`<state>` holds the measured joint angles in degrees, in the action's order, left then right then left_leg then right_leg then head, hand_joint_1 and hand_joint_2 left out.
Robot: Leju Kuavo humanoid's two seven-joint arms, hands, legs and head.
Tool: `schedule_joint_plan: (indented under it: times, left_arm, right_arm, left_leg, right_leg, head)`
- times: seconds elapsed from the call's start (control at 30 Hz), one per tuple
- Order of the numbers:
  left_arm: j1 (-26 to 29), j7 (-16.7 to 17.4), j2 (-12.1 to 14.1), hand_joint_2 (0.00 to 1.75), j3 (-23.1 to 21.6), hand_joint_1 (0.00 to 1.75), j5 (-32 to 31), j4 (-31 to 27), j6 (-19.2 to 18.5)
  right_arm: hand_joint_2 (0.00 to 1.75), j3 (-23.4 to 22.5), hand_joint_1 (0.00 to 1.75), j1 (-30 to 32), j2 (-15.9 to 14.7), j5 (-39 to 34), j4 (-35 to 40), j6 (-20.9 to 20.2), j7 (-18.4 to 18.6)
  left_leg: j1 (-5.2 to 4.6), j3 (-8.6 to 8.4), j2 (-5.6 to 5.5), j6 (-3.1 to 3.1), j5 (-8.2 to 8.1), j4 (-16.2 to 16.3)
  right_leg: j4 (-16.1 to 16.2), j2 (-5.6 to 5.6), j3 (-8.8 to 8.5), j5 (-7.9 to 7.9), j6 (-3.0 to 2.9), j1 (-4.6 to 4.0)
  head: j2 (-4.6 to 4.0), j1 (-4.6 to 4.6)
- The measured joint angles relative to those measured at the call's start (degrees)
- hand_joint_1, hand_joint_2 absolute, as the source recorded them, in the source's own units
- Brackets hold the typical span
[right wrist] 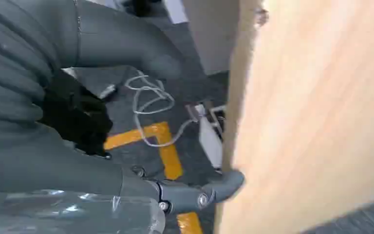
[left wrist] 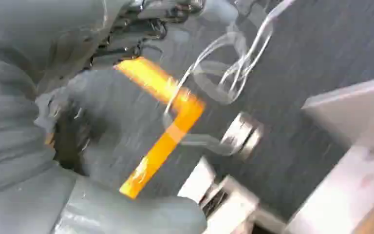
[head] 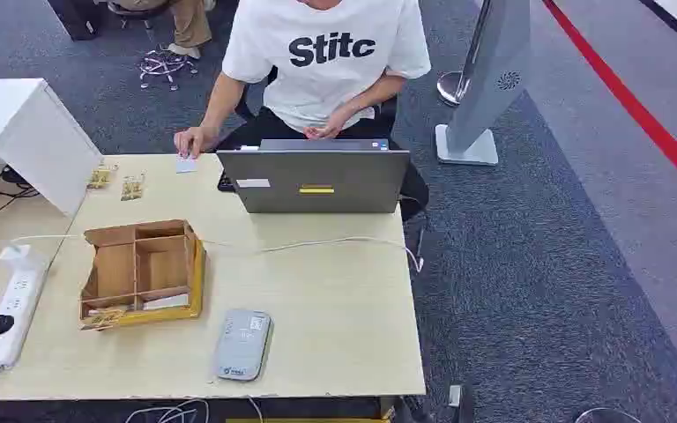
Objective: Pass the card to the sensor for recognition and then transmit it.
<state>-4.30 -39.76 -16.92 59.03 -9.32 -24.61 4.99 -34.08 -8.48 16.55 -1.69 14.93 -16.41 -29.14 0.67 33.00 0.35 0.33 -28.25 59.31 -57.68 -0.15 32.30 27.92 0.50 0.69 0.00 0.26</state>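
One card [head: 186,164] under person's hand [head: 196,141].

The table [head: 335,300] is pale wood-grain; on it sit a grey card reader [head: 241,345], a brown cardboard box [head: 141,271] with a yellow edge, a grey laptop [head: 314,181] bearing a yellow strip, and a white power strip [head: 11,304]. The person's T-shirt [head: 326,53] is white with black lettering — the carpet [head: 538,264] dark grey, crossed by a red line [head: 635,106].

My left hand [left wrist: 53,122] is smeared by motion blur, so I cannot tell how its fingers lie. The laptop [head: 315,179] hides the person's lap, the frame's top edge cuts off their head, and the small card [head: 185,164] under their hand shows no readable detail.
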Motion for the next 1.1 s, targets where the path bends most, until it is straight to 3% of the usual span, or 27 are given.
schedule_joint_plan:
  times: [0.03,0.07,0.1,0.17,0.2,0.3,0.4,0.6,0.7,0.8,1.1]
  left_arm:
    - [2.1,-0.1,0.3,1.75,-3.1,0.0,5.8,-6.1,-0.9]
    - [4.1,-0.5,0.9,1.75,-5.2,0.0,10.9,-12.1,-5.1]
    - [4.8,-0.6,1.7,1.75,-5.3,0.0,12.1,-14.4,-9.4]
    - [6.6,-0.6,3.0,1.75,-3.7,0.0,7.6,-20.7,-19.1]
    - [7.0,-0.6,2.7,1.75,-3.5,0.0,5.5,-24.3,-20.8]
    - [8.1,-0.7,0.3,1.75,-3.9,0.0,5.9,-35.6,-17.2]
    - [10.0,-0.6,-0.6,1.75,-6.2,0.0,8.4,-45.0,-12.6]
    - [12.1,-0.7,-1.1,1.75,-8.6,0.0,9.5,-57.2,-9.9]
    - [14.4,-0.7,-1.3,1.75,-11.3,0.0,9.3,-64.7,-4.9]
    - [17.5,-0.7,-1.5,1.75,-16.8,0.0,6.2,-73.7,1.5]
    - [20.4,-0.7,-2.0,1.75,-23.4,0.0,4.2,-83.8,4.3]
  right_arm:
    - [1.75,-1.1,0.0,0.4,0.0,-2.1,0.0,-0.5,-1.2]
    - [1.75,-2.5,0.0,0.9,-0.3,-3.2,0.0,-1.4,-1.9]
    - [1.75,-3.2,0.0,1.4,-0.7,-3.6,0.0,-1.8,-1.9]
    - [1.75,-5.3,0.0,2.2,-1.6,-6.7,0.0,-3.5,0.2]
    - [1.75,-6.6,0.0,2.3,-1.9,-8.9,0.0,-4.3,1.2]
    - [1.75,-12.2,0.0,2.6,-2.2,-14.8,0.0,-3.7,3.6]
    - [1.75,-15.8,0.0,3.2,-2.4,-15.0,0.0,-2.4,3.9]
    - [1.75,-17.9,0.0,3.2,-2.4,-14.2,0.0,-0.4,3.9]
    - [1.75,-18.5,0.0,2.8,-2.4,-13.7,0.0,1.4,4.4]
    - [1.75,-18.7,0.0,2.0,-2.4,-13.0,0.0,2.9,4.3]
    - [1.75,-18.7,0.0,1.1,-2.4,-12.3,0.0,3.6,4.2]
  left_leg:
    - [0.17,-0.04,0.09,-0.12,-0.1,0.0]
    - [0.12,-0.12,0.14,-0.15,-0.12,0.0]
    - [0.06,-0.09,0.09,-0.12,-0.09,0.0]
    - [0.09,0.0,-0.1,-0.12,-0.07,0.0]
    - [0.08,0.01,-0.13,-0.12,-0.06,0.0]
    - [0.08,-0.01,-0.09,-0.12,-0.06,0.0]
    - [0.06,-0.01,-0.04,-0.11,-0.07,0.0]
    - [0.08,-0.02,-0.07,-0.07,-0.03,0.0]
    - [0.07,-0.04,-0.05,-0.08,-0.03,0.0]
    - [0.04,-0.03,-0.07,-0.06,-0.01,0.0]
    - [0.04,-0.05,-0.09,-0.05,-0.01,0.1]
  right_leg:
    - [0.0,0.12,0.02,-0.02,-0.05,-0.15]
    - [0.0,0.18,-0.01,-0.03,-0.08,-0.14]
    - [0.0,0.11,0.02,-0.01,-0.07,-0.08]
    - [0.0,-0.13,0.06,0.09,-0.09,-0.11]
    - [0.0,-0.16,0.06,0.1,-0.09,-0.1]
    - [0.0,-0.14,-0.02,0.09,-0.09,-0.1]
    - [0.0,-0.08,0.0,0.03,-0.11,-0.09]
    - [0.0,-0.15,-0.02,0.03,-0.12,-0.1]
    - [0.0,-0.1,-0.01,0.02,-0.14,-0.1]
    - [0.0,-0.14,-0.02,0.02,-0.13,-0.07]
    - [0.0,-0.15,-0.03,0.01,-0.13,-0.07]
  head:
    - [0.0,0.11]
    - [0.0,0.29]
    - [0.0,0.13]
    - [0.0,-0.02]
    - [0.0,-0.04]
    - [0.0,-0.07]
    - [0.0,0.07]
    - [0.0,-0.07]
    - [0.0,-0.07]
    - [0.0,-0.04]
    - [0.0,-0.04]
